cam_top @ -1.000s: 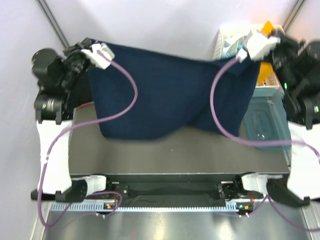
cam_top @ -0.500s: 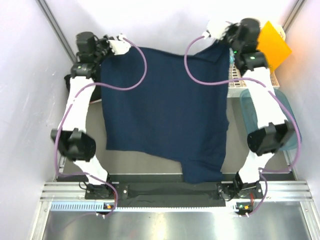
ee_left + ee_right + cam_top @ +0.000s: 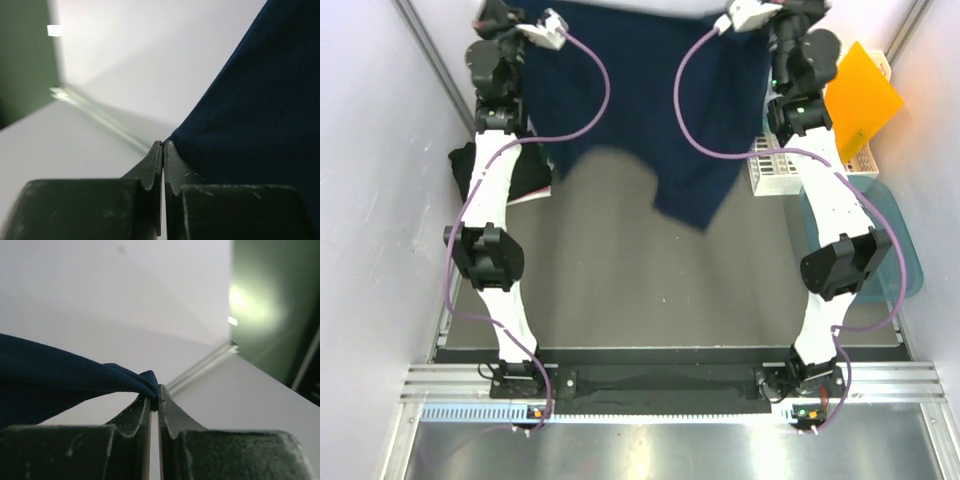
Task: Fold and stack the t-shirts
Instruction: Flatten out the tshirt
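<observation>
Nearest you, the surface [image 3: 620,300] lies under the free lower edge of the navy t-shirt [image 3: 640,90]. The shirt hangs from the far end of the reach, with one corner dipping lower than the rest. That lower edge looks smeared in the overhead view, so I judge it is swinging. If you lay it down like that, the low corner will likely land first and fold under, leaving a crease you must undo.

To the sides, watch the dark cloth heap [image 3: 462,168] by the left arm [image 3: 495,190] and the white slotted rack [image 3: 770,170] by the right arm [image 3: 830,200]. A drag toward you could catch the hem on the rack or pull the heap along.

Farthest out, both sets of jaws are closed. The right jaws pinch only a small tuck of cloth at their tips, as the right wrist view shows plainly. The left jaws are pressed together with the fabric meeting their tips, but you cannot tell how much is caught. Either bite looks thin, so a sharp tug may slip a corner free and drop the shirt skewed.
</observation>
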`<action>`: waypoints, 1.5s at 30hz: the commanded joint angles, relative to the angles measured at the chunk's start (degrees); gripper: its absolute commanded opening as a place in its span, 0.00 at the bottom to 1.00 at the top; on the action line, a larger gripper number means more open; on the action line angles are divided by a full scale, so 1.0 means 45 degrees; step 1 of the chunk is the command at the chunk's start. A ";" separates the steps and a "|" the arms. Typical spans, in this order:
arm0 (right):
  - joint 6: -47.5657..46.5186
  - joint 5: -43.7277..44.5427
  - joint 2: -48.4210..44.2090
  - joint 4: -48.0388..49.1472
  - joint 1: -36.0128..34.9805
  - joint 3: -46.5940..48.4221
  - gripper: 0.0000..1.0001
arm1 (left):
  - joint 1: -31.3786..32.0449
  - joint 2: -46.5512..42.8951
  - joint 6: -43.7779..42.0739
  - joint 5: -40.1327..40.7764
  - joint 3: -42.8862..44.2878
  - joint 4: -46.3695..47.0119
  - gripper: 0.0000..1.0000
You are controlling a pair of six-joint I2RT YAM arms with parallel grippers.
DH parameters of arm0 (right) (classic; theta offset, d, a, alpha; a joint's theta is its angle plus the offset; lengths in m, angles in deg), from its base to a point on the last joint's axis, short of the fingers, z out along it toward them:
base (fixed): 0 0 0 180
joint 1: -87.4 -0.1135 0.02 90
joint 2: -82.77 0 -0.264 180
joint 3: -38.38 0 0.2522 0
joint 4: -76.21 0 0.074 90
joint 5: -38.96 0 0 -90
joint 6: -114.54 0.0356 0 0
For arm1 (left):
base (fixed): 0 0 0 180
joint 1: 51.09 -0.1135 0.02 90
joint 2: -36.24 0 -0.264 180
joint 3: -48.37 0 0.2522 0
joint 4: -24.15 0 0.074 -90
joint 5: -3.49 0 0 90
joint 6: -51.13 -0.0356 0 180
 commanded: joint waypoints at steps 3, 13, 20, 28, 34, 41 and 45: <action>-0.0146 0.0827 -0.2628 0.4338 -0.0055 -0.2864 0.00 | -0.0073 -0.2926 -0.1504 0.0757 -0.2867 0.6922 0.00; 0.2628 -0.0770 -0.7664 -0.0593 -0.0211 -1.4104 0.00 | -0.0054 -0.7148 -0.0958 -0.0840 -1.6674 0.7124 0.00; 0.4328 -0.2920 -0.9213 -0.7863 -0.0367 -1.5731 0.00 | -0.0073 -0.9766 -0.2070 -0.3321 -2.1347 0.1696 0.00; 0.3216 -0.4055 -0.9527 -1.2982 -0.0309 -1.5518 0.00 | -0.0112 -1.1410 -0.2615 -0.4085 -1.9129 -0.5565 0.00; 0.2142 -0.4348 -0.8863 -1.6516 -0.0290 -1.4640 0.00 | -0.0210 -1.0805 -0.4352 -0.4242 -1.6046 -1.2107 0.00; 0.0561 -0.3432 -0.8919 -1.9041 -0.0309 -1.5610 0.00 | -0.0229 -1.0587 -0.6852 -0.2859 -1.5451 -1.7310 0.00; -0.0338 -0.2807 -1.0420 -1.8867 -0.0309 -1.6902 0.00 | -0.0229 -1.1330 -0.7559 -0.2113 -1.6311 -1.8577 0.00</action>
